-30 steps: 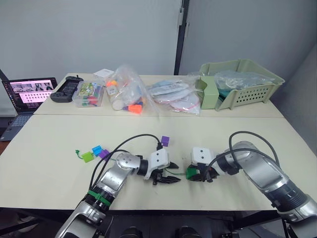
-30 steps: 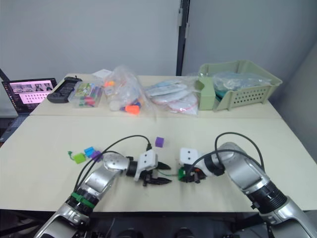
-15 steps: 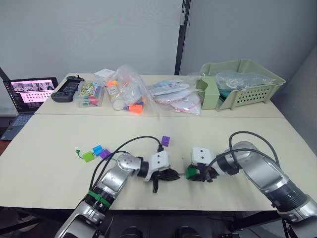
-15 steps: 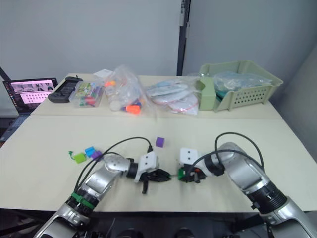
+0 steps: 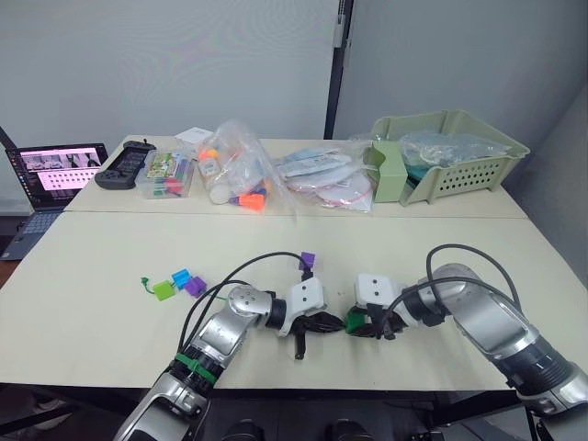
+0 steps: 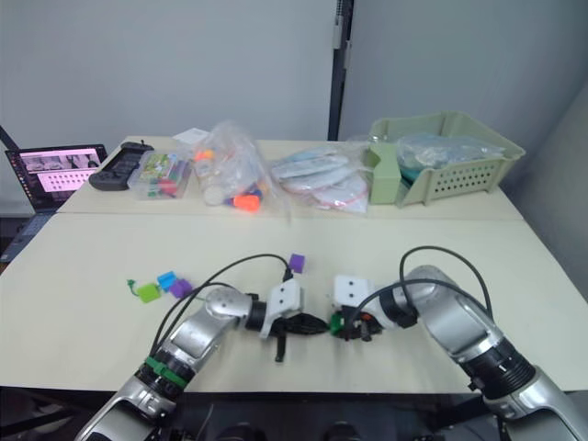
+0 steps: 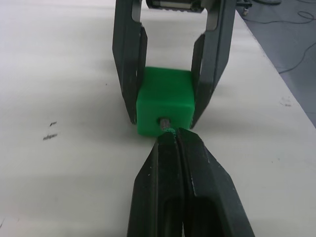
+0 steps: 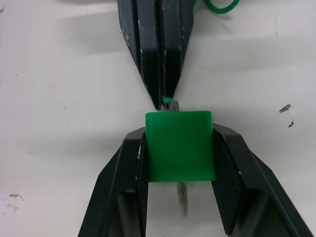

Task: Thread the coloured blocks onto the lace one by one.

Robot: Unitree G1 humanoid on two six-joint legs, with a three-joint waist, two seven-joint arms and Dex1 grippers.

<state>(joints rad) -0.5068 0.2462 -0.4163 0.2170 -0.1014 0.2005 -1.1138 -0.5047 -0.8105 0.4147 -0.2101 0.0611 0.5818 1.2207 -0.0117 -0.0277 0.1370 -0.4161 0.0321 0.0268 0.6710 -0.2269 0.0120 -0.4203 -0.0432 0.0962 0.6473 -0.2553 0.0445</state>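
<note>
Green plastic is the centre of the scene: a dark green block (image 8: 180, 146) sits clamped between the jaws of the right gripper (image 8: 180, 163), low over the cream table (image 5: 110, 340). The left gripper (image 7: 174, 143) meets that block head-on, its jaws pressed together on the lace (image 8: 217, 7) just behind the stiff greyish tip (image 7: 162, 122), which enters the hole in the block's near face. In the right wrist view the tip pokes out of the block's far side, between the right fingers (image 8: 128, 163), so the lace passes through the block. A green loop of the lace lies on the table behind the left gripper.

Away from the dark green block, toward the robot's left, three more blocks lie close together on the table: a lime green block (image 5: 163, 290), a blue block (image 5: 180, 277) and a purple block (image 5: 194, 286), with the lace's knotted end just beside the lime one. A second purple block (image 5: 308, 261) rests on the table beyond the left gripper, apart from the others.
</note>
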